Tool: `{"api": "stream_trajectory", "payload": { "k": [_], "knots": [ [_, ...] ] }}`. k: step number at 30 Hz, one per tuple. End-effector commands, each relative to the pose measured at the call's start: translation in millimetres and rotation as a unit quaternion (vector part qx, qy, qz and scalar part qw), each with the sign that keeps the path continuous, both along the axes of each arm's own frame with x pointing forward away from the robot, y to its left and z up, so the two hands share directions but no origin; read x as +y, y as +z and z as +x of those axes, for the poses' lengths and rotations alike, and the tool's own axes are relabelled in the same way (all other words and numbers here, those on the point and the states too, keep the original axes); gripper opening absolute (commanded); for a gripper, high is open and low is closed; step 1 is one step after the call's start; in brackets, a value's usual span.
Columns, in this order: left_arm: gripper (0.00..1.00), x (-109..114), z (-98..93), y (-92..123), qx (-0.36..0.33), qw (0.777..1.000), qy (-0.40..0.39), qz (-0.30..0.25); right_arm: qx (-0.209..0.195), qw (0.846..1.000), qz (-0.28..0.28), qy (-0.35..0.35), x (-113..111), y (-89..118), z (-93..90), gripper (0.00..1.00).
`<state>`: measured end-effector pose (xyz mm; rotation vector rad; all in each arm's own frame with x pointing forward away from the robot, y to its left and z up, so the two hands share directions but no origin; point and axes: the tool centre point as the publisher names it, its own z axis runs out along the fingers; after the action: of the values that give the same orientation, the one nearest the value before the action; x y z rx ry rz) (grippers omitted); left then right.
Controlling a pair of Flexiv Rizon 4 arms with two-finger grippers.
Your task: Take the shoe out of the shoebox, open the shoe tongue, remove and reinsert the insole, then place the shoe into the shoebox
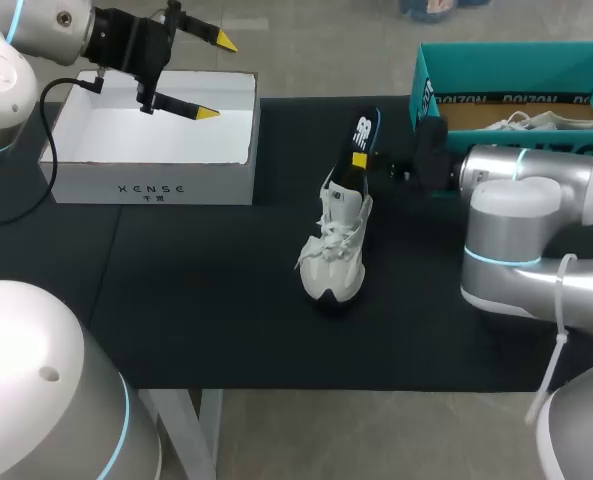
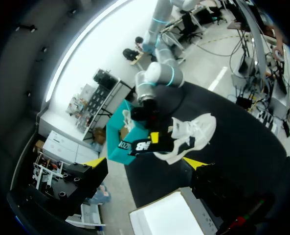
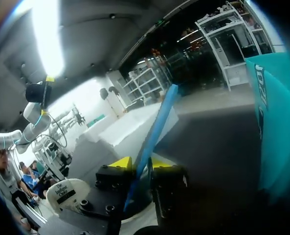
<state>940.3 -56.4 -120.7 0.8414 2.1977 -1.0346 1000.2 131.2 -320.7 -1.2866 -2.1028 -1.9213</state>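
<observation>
At the middle of the black tabletop (image 1: 196, 300) the white shoe (image 1: 332, 255) stands on its sole, free of either box. The dark insole (image 1: 364, 132) rises steeply from its heel opening, and its lower end seems to sit inside the collar. The right arm's fingers (image 3: 119, 164) pinch the insole's edge between their yellow tips. The left arm's fingers (image 1: 208, 112) are spread wide, hanging over the empty white shoebox (image 1: 154, 185), well apart from the shoe. A teal box (image 1: 506, 47) behind the right arm holds another shoe.

The step in hand looks like working the insole through the shoe's mouth. Nothing steadies the shoe, so the pull or push should follow the insole's own slant, slowly, or the light shoe may lift or tip. The pinch should stay firm. If the insole goes back in, its toe end has to slide flat under the tongue without folding.
</observation>
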Motion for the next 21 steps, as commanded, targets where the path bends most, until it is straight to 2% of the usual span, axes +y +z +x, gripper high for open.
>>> {"api": "stream_trajectory", "payload": {
  "k": [1, 13, 18, 20, 21],
  "knots": [
    [1.00, 0, -0.3, 0, -0.001, 1.000, 0.001, 0.001, 0.007, 1.000, -0.008, 0.004, 4, 1, -0.5, 0.00],
    [1.00, 0, -0.3, 0, -0.001, 1.000, 0.001, 0.001, 0.043, 0.999, -0.004, 0.028, 23, -20, -39.8, 0.00],
    [1.00, 0, -0.3, 0, -0.001, 1.000, 0.001, 0.001, 0.055, 0.998, -0.007, 0.026, 24, -25, -44.0, 0.01],
    [1.00, 0, -0.3, 0, -0.001, 1.000, 0.001, 0.001, 0.053, 0.998, -0.009, 0.025, 23, -22, -37.3, 0.38],
    [1.00, 0, -0.3, 0, -0.001, 1.000, 0.001, 0.001, 0.049, 0.998, -0.010, 0.024, 22, -19, -33.7, 0.44]
  ]
}}
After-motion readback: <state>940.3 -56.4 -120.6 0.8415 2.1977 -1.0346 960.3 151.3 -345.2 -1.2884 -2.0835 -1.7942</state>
